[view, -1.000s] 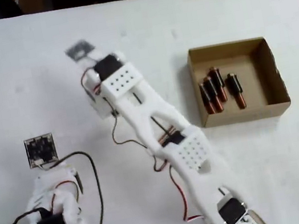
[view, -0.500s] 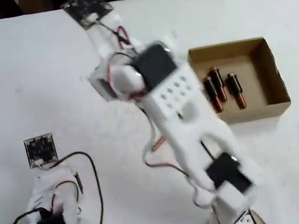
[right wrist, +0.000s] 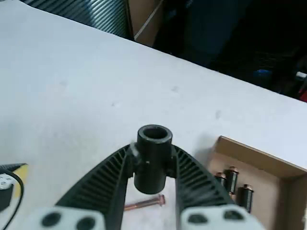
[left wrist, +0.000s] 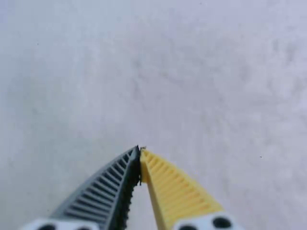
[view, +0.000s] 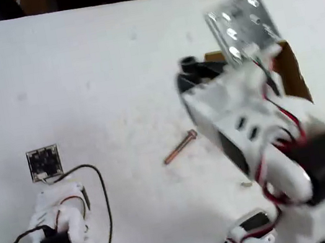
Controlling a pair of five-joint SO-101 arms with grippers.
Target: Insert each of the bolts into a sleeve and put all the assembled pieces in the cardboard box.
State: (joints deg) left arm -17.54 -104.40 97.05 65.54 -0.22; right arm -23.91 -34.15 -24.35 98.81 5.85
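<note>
High view first. My right tool [view: 195, 73] is up at upper centre-right, pinching a black sleeve [view: 188, 64]. That arm's white bulk covers much of the cardboard box [view: 298, 75] at the right edge. One copper bolt [view: 179, 147] lies loose on the white bench [view: 79, 79] around mid-frame, well apart from the box. My left arm [view: 60, 237] sits folded in the lower left corner.

Over to the left wrist view. The left tool [left wrist: 140, 154] has its grey and yellow halves pressed together at the tips, and there's plain bench beneath it.

Right wrist view now. The two black ribbed halves clamp the sleeve by its sides, with its open bore facing my camera. The bolt lies flat on the bench beyond it. The box stands off to the side, and I count three assembled pieces [right wrist: 232, 178] inside.
</note>
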